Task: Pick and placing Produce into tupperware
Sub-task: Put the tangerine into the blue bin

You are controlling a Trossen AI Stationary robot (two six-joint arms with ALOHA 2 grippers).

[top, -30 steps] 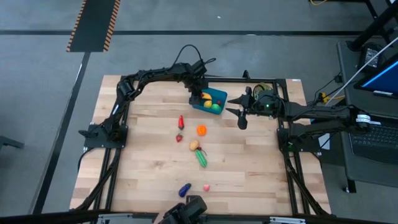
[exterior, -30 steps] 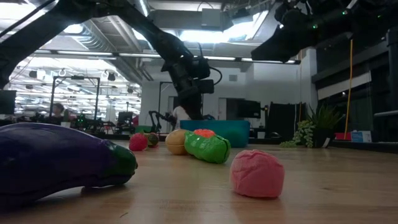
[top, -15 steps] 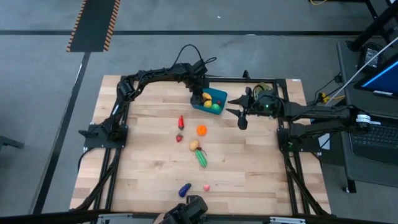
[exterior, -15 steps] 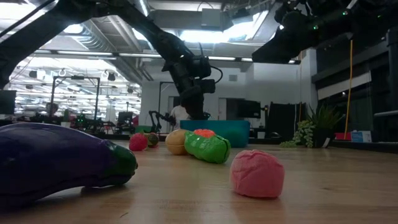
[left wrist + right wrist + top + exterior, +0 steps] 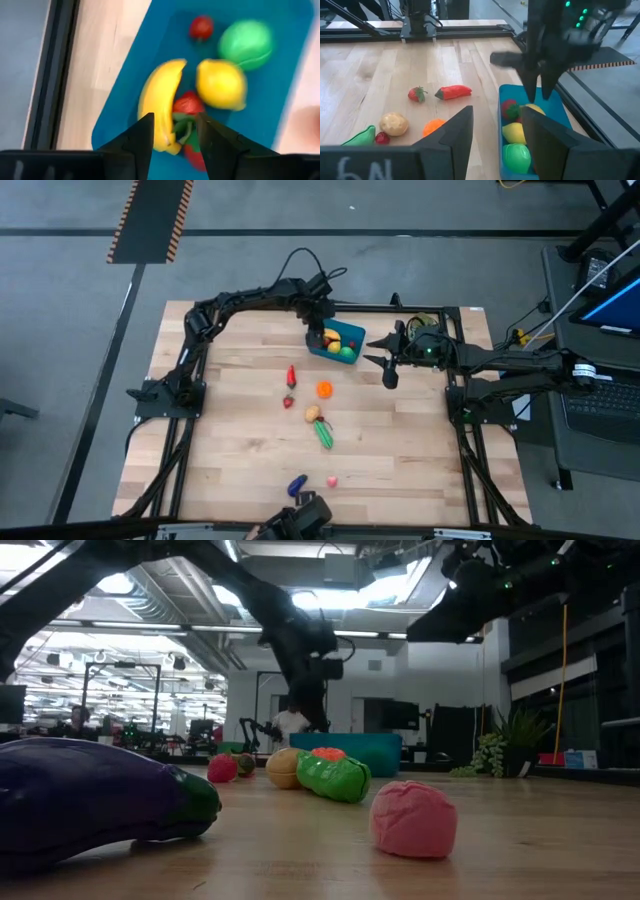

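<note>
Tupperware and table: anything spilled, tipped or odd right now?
Nothing stands out. The tupperware sits upright holding a banana, lemon and green fruit. The left gripper hangs over it; loose produce lies scattered on the table, none off it.

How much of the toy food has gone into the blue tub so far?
Done: a banana, lemon, green ball and red pieces lie in the tub. In hand: nothing; the left gripper hovers open above it. Left: seven or so pieces on the table.
</note>
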